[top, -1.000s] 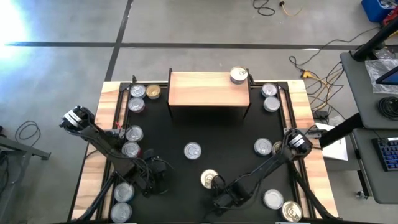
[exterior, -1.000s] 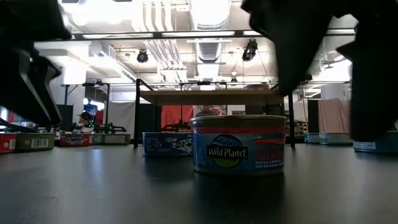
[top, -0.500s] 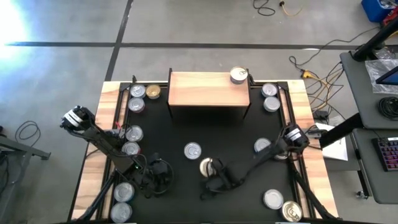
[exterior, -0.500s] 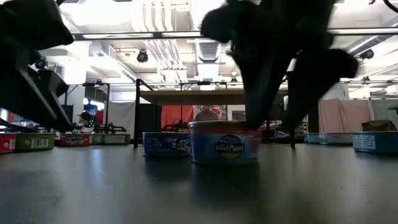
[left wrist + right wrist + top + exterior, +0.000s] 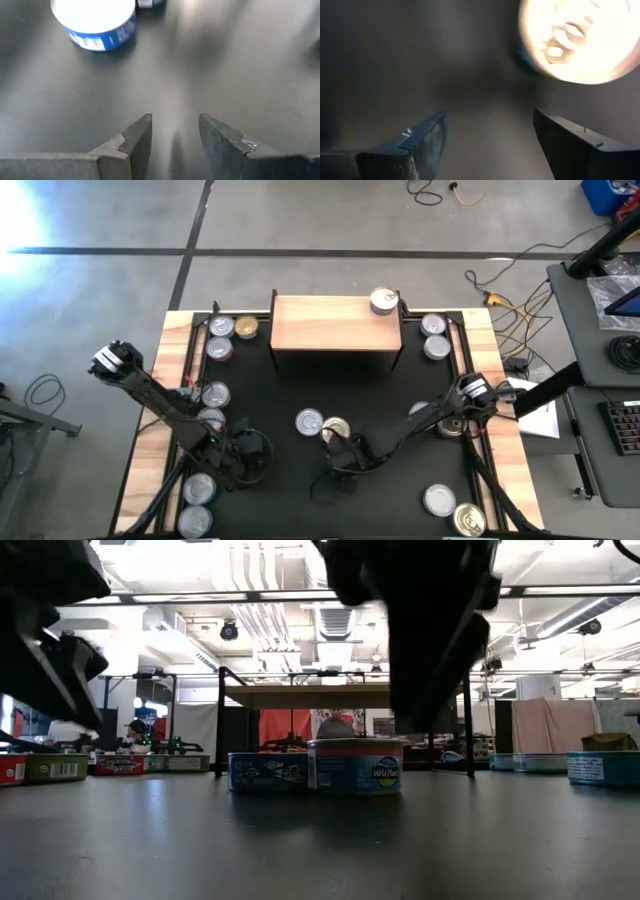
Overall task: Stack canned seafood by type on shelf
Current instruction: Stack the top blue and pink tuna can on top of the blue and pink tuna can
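The shelf (image 5: 336,322) stands at the table's far middle with one tin (image 5: 383,301) on its right corner. Other tins of canned seafood stand around the black mat. A gold-topped tin (image 5: 335,430), with a blue and red label (image 5: 355,765), stands on the mat right beside a silver-topped tin (image 5: 309,422). My right gripper (image 5: 344,448) hovers open just near of the gold-topped tin (image 5: 580,40), which lies beyond its fingertips (image 5: 490,135). My left gripper (image 5: 250,455) is open low over bare mat (image 5: 175,132), with a blue tin (image 5: 95,22) ahead of it.
Tins stand in clusters at the far left (image 5: 221,327), far right (image 5: 433,325), left side (image 5: 214,393), right side (image 5: 422,412), near left (image 5: 198,488) and near right (image 5: 439,500). Wooden strips (image 5: 170,380) edge the mat. Bare mat lies between the shelf and the two centre tins.
My right gripper has moved toward the far edge and a little left, rolling at the wrist. The gold-topped tin has slid along the mat from the near middle toward the far edge and now stands upright beside the silver-topped tin.
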Available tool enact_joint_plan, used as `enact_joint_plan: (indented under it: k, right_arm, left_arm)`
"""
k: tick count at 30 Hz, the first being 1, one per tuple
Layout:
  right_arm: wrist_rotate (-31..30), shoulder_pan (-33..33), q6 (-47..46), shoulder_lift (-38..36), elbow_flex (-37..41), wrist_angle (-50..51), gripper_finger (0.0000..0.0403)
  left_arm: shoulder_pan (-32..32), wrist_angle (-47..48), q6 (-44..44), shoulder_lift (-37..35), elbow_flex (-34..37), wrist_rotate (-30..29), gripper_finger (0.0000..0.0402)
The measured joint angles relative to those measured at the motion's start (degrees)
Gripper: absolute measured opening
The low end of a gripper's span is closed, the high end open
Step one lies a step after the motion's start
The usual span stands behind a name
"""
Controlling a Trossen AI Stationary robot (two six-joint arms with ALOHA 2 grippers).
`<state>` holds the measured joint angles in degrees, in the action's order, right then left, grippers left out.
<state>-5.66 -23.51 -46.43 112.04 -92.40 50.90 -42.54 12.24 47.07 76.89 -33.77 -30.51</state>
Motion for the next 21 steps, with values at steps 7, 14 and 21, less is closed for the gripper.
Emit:
enact_joint_plan:
  k: [7,14,21]
  right_arm:
    - [-10.1,-0.2,13.2,-3.7,0.2,8.8,0.0315]
    - [-5.0,5.1,26.9,0.6,4.4,8.7,0.0303]
    - [6.0,8.6,24.5,3.2,4.3,-4.0,0.0282]
  left_arm:
    - [1.3,-0.4,1.2,-6.0,4.3,-0.5,0.0149]
    - [6.4,-7.7,-12.3,-8.9,9.3,3.6,0.0149]
    - [13.5,-12.6,-24.7,-11.7,11.0,9.8,0.0149]
